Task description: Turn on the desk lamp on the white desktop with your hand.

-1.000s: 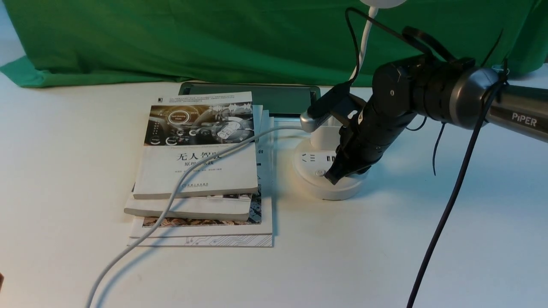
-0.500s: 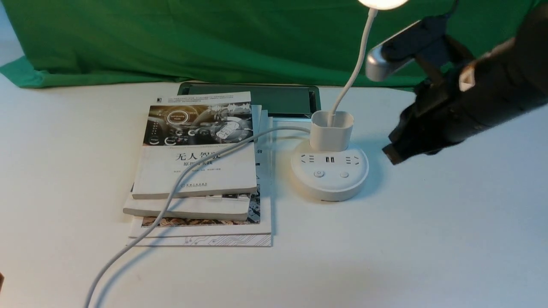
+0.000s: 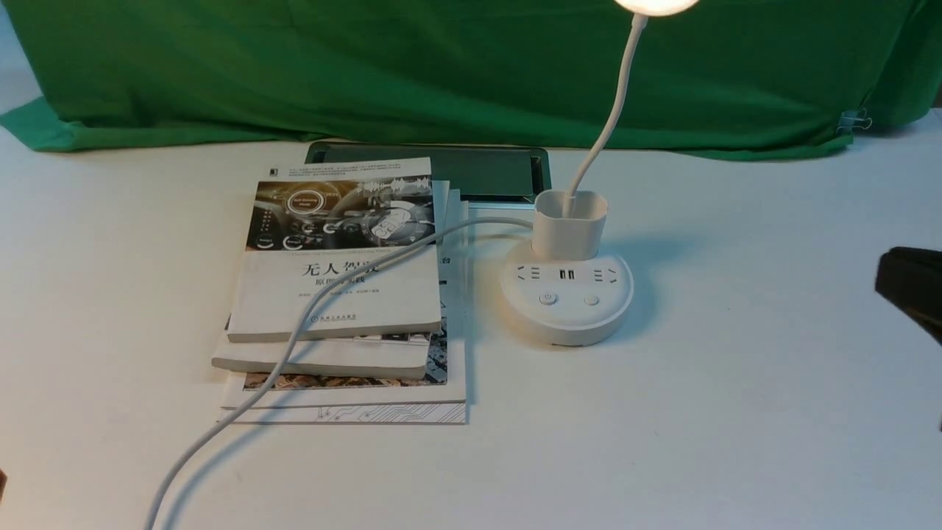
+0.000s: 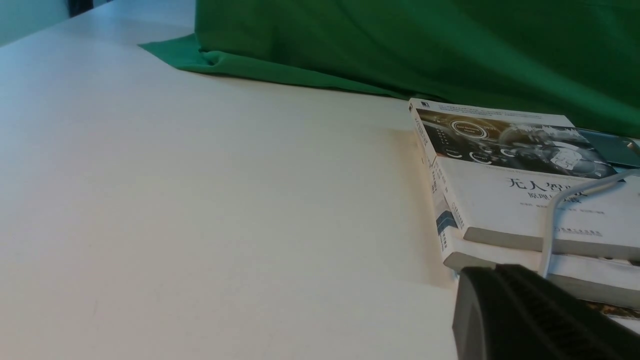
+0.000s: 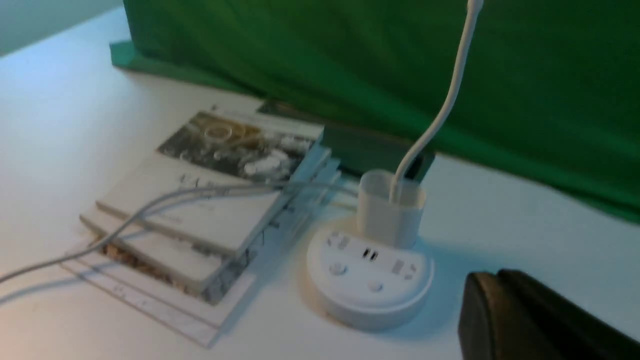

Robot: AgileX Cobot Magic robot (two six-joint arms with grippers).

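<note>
The desk lamp stands on the white desktop, its base just right of a stack of books with a white cable draped across them. The lamp's head glows, so switching on is judged complete. The black hand sits well apart at the right margin. Whether its fingers are spread or curled cannot be told. The left gripper shows only a dark edge, so its state is equally unclear.

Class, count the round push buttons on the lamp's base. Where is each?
2. On the base of the desk lamp: left button nearer the books, right button beside it. None appears hidden.
</note>
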